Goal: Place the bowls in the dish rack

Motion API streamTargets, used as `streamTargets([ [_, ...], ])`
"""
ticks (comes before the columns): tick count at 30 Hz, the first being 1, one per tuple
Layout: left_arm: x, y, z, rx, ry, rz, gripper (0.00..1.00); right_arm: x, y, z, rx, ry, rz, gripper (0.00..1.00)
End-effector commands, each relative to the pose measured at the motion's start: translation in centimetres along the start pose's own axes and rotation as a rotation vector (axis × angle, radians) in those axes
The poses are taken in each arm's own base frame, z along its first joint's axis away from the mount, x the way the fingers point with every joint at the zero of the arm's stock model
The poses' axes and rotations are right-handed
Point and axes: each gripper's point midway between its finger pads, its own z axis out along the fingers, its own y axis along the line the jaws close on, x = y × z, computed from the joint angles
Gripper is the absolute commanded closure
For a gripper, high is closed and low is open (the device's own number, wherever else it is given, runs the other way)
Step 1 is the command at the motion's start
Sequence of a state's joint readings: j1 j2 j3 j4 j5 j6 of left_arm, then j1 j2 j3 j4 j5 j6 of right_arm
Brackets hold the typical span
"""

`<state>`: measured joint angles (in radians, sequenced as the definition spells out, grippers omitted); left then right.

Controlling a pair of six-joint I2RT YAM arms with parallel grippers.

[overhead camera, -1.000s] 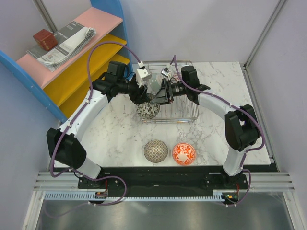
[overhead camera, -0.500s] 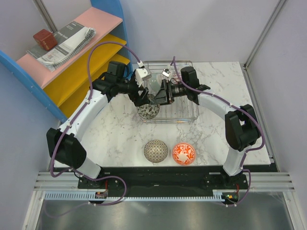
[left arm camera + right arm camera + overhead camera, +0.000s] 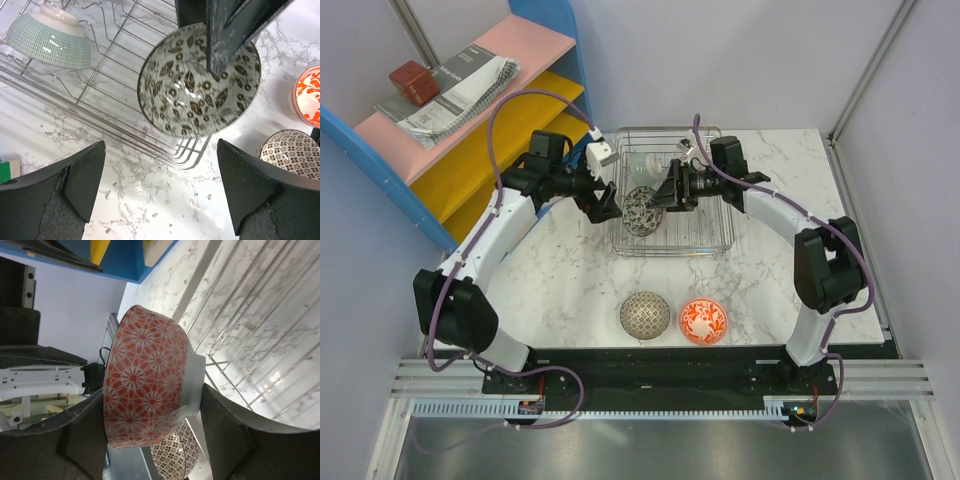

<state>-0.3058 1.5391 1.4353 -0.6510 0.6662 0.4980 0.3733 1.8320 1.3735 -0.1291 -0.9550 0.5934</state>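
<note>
The wire dish rack (image 3: 720, 246) stands at the back middle of the table. Above its near left part a bowl (image 3: 640, 212) is held on edge, grey leaves inside (image 3: 200, 90) and red-orange flowers outside (image 3: 145, 385). My right gripper (image 3: 662, 194) is shut on it, one finger across the mouth and one on the foot. My left gripper (image 3: 603, 205) hangs open just left of the rack, holding nothing (image 3: 160, 145). A pale green bowl (image 3: 50, 40) stands on edge farther back in the rack. A dark grey patterned bowl (image 3: 645, 315) and a red-orange bowl (image 3: 703, 320) sit near the front edge.
A blue-framed shelf (image 3: 470, 120) with pink and yellow boards stands at the back left, close to my left arm, with a booklet and a red box on top. Rack wires (image 3: 260, 340) run under the held bowl.
My left gripper opened, let go of the bowl and drew back to the left. The right gripper carried the bowl a little farther over the rack.
</note>
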Motion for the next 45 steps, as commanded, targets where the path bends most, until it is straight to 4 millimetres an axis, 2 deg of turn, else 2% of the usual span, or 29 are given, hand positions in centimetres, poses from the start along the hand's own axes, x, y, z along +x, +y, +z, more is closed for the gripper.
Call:
streamTargets([
  [1, -1.4, -0.6, -2.6, 0.001, -0.079, -0.009, 0.02, -3.4, 2.0, -1.6, 0.044, -0.098, -0.12, 1.0],
  [3, -1.2, -0.5, -3.4, -0.01, -0.09, -0.015, 0.02, -4.1, 0.7, -2.3, 0.133, -0.125, -0.135, 1.0],
  [5, -0.3, -0.4, -3.9, -0.012, -0.089, -0.036, 0.02, -4.8, 0.6, -3.0, 0.187, -0.152, -0.165, 1.0],
  [6, 0.3, -0.6, -4.1, -0.015, -0.087, -0.043, 0.01, -5.1, -0.6, -3.4, 0.262, -0.167, -0.178, 1.0],
  [13, 2.9, 0.1, -5.8, -0.071, -0.084, -0.096, 0.01, -6.9, -2.4, -6.3, 0.499, -0.247, -0.246, 1.0],
  [18, 4.7, 0.0, -6.4, -0.097, -0.079, -0.124, 0.01, -7.3, -3.8, -8.0, 0.631, -0.274, -0.267, 1.0],
  [26, 5.7, 0.6, -7.5, -0.15, -0.082, -0.155, 0.01, -7.6, -6.9, -10.8, 0.859, -0.284, -0.291, 1.0],
  [33, 6.2, 0.6, -7.7, -0.172, -0.084, -0.176, 0.01, -7.7, -8.1, -11.9, 1.004, -0.277, -0.348, 1.0],
  [35, 6.5, 0.6, -7.7, -0.176, -0.087, -0.18, 0.01, -7.4, -8.0, -11.4, 1.026, -0.259, -0.379, 1.0],
  [36, 6.5, 0.5, -7.7, -0.176, -0.089, -0.184, 0.01, -7.5, -8.2, -11.8, 1.071, -0.26, -0.401, 1.0],
  [40, 6.5, 0.4, -8.1, -0.2, -0.104, -0.184, 0.01, -6.8, -8.4, -10.7, 1.147, -0.216, -0.478, 1.0],
  [45, 6.7, 0.1, -8.5, -0.215, -0.118, -0.179, 0.01, -6.9, -8.7, -10.4, 1.249, -0.197, -0.547, 1.0],
])
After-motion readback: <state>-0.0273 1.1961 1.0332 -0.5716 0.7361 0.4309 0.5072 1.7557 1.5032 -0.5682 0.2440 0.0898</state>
